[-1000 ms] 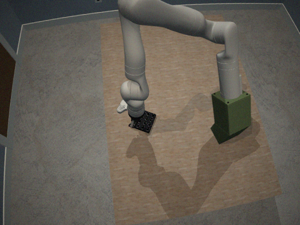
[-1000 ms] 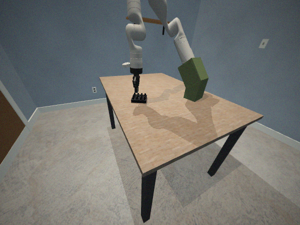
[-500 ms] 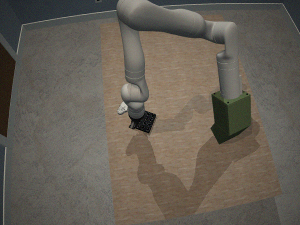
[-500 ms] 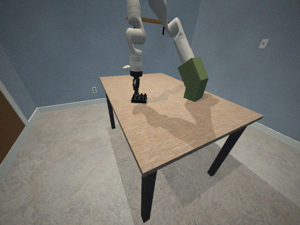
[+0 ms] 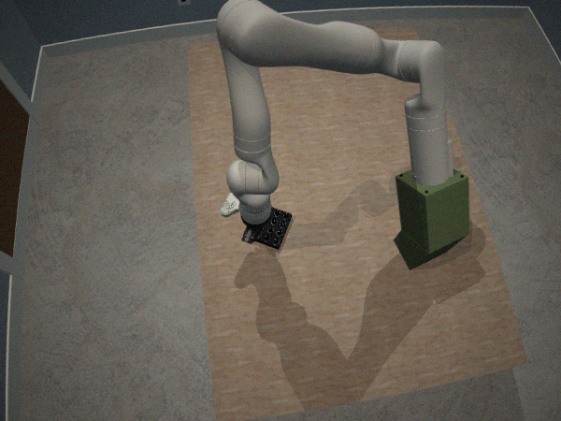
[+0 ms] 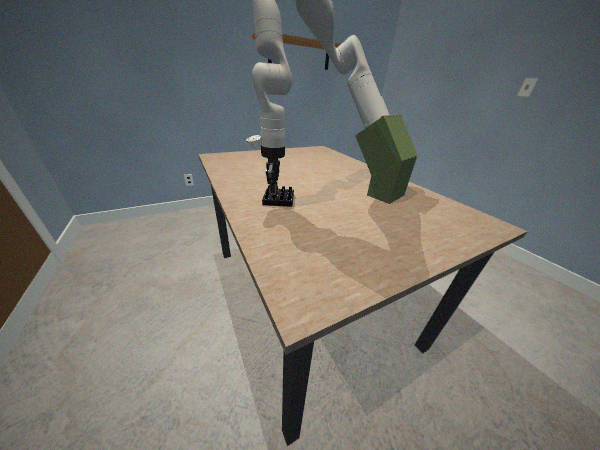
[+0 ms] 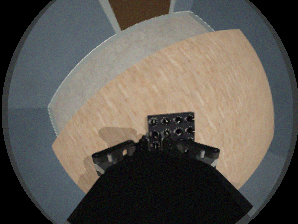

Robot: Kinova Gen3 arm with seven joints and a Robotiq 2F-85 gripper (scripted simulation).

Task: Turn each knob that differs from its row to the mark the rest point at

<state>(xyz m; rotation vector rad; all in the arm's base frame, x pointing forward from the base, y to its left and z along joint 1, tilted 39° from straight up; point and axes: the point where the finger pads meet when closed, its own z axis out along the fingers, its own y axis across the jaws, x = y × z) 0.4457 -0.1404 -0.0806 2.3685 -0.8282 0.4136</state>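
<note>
My gripper (image 5: 249, 234) (image 6: 273, 192) (image 7: 154, 137): down over the knob box, fingers drawn nearly together with a narrow gap, nothing pinched that I can make out.
Knob box (image 5: 281, 227) (image 6: 278, 203) (image 7: 171, 125): on the table (image 5: 351, 154) (image 6: 325, 280) (image 7: 125, 100), near its left long edge in the top view, set askew to that edge; in the exterior view, toward the far left corner.
Knobs: packed close; coming down off-centre, I could nudge a neighbour off its mark.
Box feet: pressing or twisting against a knob's end stop could slide or tip the box.
White lines: too small and dark to read, so I can't call the odd knobs.
Near rows: partly behind my fingers in the wrist view; fingertip contact is probably light, if any.
Socket side: can't pick it out.

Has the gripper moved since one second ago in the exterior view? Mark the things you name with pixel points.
Yes, down: the gripper (image 5: 251, 234) (image 6: 273, 192) (image 7: 154, 137) has come lower toward the knob box (image 5: 283, 227) (image 6: 278, 202) (image 7: 172, 125), which stays at the same place on the table (image 5: 355, 299) (image 6: 320, 270) (image 7: 120, 110).
</note>
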